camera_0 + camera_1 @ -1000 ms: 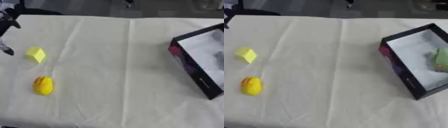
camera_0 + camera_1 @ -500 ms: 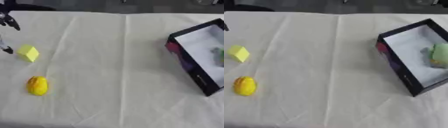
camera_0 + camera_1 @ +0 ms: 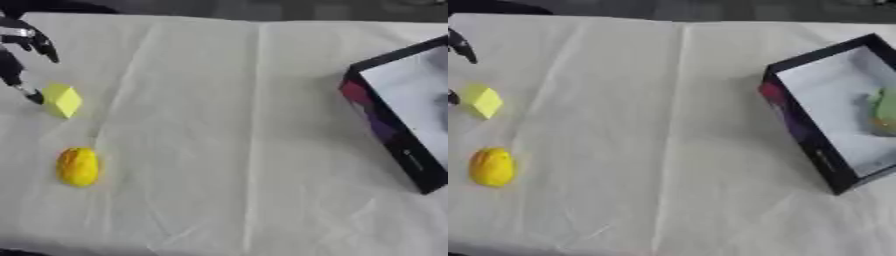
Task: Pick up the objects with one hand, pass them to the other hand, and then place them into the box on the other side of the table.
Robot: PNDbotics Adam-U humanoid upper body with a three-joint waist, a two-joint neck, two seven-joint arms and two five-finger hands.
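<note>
A small yellow block (image 3: 63,100) lies on the white cloth at the left. Below it rests a rounded yellow-orange object (image 3: 78,166), like a lemon. My left hand (image 3: 19,52) hangs at the upper left edge, fingers spread and open, one fingertip just left of the block and seemingly touching it. A black box (image 3: 833,117) with a white inside stands at the right, and a green object (image 3: 884,107) lies in it. My right hand shows in no view.
The white cloth (image 3: 245,125) covers the table, with fold lines running down its middle. A dark strip of floor shows beyond the far edge.
The whole picture has shifted, so the camera moved. My left hand has come down closer to the yellow block.
</note>
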